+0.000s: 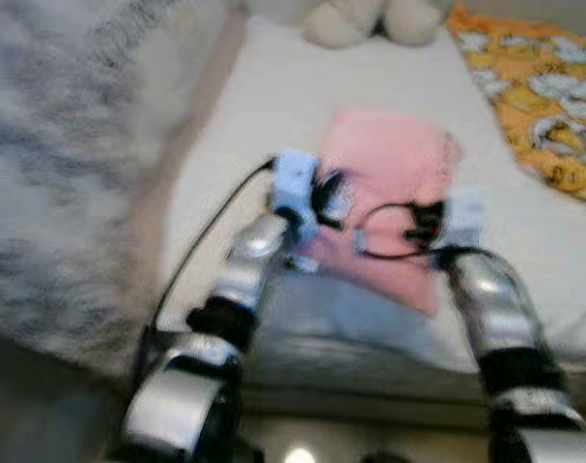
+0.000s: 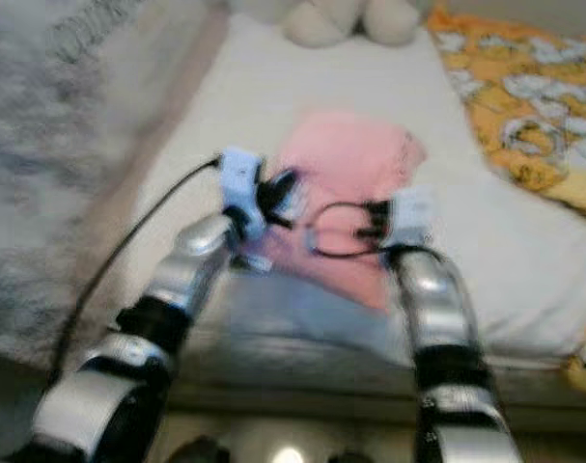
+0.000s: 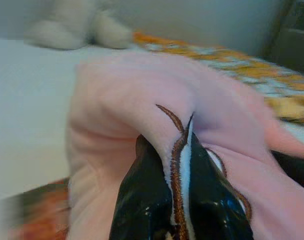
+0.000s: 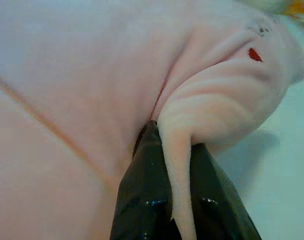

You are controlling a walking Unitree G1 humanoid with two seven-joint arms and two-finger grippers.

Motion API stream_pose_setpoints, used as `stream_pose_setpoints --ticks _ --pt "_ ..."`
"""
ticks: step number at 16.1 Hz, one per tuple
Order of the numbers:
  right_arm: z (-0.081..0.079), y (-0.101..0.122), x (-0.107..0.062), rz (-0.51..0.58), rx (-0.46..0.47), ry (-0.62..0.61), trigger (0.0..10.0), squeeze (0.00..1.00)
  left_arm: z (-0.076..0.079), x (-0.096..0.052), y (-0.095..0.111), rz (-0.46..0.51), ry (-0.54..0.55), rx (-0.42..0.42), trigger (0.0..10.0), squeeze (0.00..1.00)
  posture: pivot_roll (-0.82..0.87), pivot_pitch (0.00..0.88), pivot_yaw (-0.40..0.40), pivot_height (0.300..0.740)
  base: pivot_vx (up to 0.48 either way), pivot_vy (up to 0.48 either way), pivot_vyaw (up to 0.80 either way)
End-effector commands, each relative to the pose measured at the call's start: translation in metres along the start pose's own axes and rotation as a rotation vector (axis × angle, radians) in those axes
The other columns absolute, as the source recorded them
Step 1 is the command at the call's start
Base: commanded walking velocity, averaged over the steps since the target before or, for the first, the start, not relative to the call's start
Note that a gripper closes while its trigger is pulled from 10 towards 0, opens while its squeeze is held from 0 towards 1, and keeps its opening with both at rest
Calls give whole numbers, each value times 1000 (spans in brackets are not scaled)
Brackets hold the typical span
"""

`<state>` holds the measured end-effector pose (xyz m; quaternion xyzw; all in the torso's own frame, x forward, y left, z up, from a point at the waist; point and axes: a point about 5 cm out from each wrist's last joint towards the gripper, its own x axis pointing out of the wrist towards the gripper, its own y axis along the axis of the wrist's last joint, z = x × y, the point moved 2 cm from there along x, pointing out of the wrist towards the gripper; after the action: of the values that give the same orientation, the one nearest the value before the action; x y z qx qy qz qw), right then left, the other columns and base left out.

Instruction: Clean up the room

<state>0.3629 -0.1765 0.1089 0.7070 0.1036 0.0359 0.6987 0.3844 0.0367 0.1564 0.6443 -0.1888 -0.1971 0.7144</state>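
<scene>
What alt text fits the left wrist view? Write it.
The left claw pinches a fold of pink cloth with a brown-and-white embroidered design, above a white bed. A pale plush toy and orange blanket lie blurred beyond.

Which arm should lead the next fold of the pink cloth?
Neither alone, probably. The left gripper pinches an embroidered fold of the pink cloth, and the right gripper pinches another fold. Both are on the white bed, so they would likely move together.
</scene>
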Motion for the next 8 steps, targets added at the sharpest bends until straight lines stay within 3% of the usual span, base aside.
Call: stream_pose_setpoints --ticks 1,8 --pt "8 2 -3 5 -24 -21 10000 0 -1 4 13 47 44 9 10000 0 6 0 24 740 0 0 494" --pt "-8 -6 -2 -20 -53 57 10000 0 -7 1 11 45 125 45 10000 0 21 0 15 740 0 0 440"
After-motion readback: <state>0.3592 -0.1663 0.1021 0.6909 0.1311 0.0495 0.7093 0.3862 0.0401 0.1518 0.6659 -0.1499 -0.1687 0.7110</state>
